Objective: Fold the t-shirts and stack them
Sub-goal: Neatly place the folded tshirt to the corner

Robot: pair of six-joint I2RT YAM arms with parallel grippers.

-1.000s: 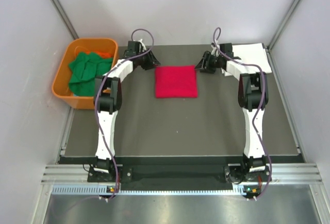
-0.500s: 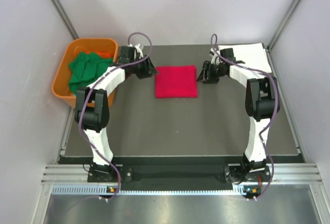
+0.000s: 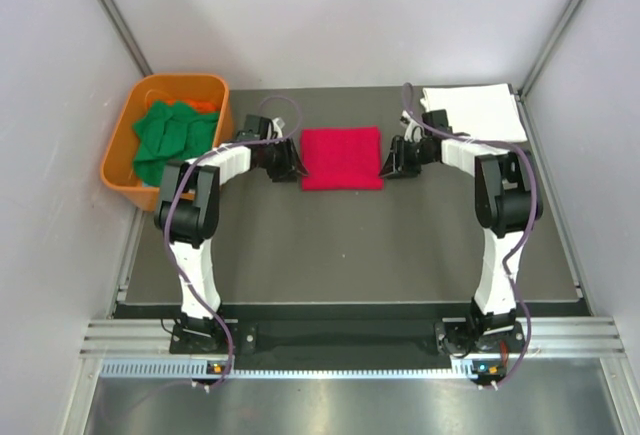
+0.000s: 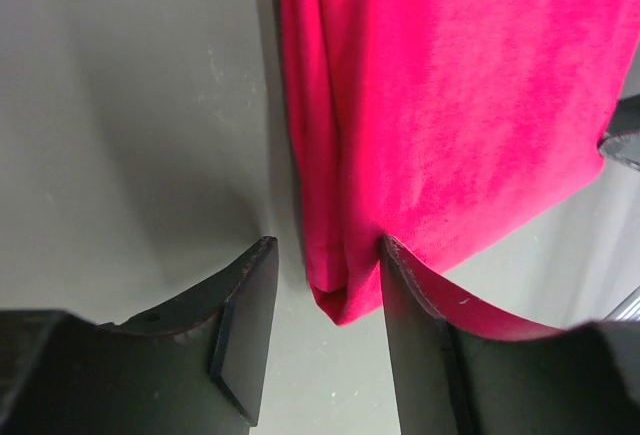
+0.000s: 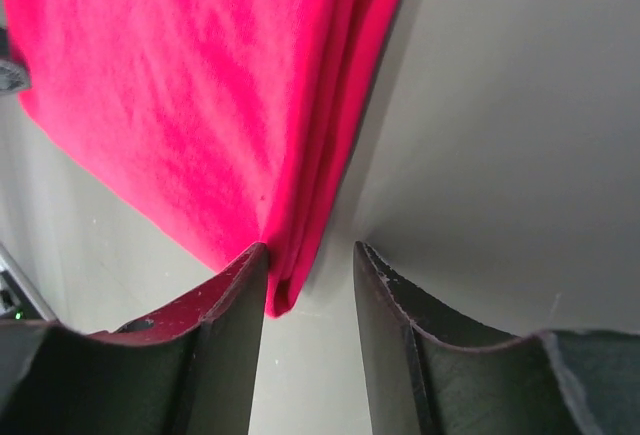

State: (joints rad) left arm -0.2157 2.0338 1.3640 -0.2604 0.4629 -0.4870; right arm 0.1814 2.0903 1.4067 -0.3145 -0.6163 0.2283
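Left gripper (image 4: 328, 255): jaws apart, nothing pinched. Its fingers (image 4: 245, 335) straddle the near-left corner of the red t-shirt (image 4: 450, 105). One pad is on bare table (image 4: 120, 135) and the other is at the cloth's edge; I cannot tell whether that pad is over or under the edge.
Right gripper (image 5: 310, 252): also apart and clamping nothing. The shirt's near-right folded tip sits in the gap against one of its fingers (image 5: 385, 345).
Red t-shirt (image 3: 341, 158): folded into a square and lying flat, with one gripper at each side.
White t-shirt (image 3: 475, 112): folded, well to the right of the red t-shirt and beyond it.
Green t-shirts (image 3: 165, 140): heaped in the orange tub (image 3: 118, 150), well to the left of the red t-shirt.
Risk, layers: closing on the tip alone may catch only the top layers, so the fold would open when lifted.
Risk, uneven pull: if one side grips before the other, the square could skew or drag.
Risk, carrying: soft cloth held by two corners will sag and may unfold on the way to the white t-shirt.
Count: one red t-shirt, one white t-shirt, a green heap of probably several shirts (too tangled to count), one tub, two grippers.
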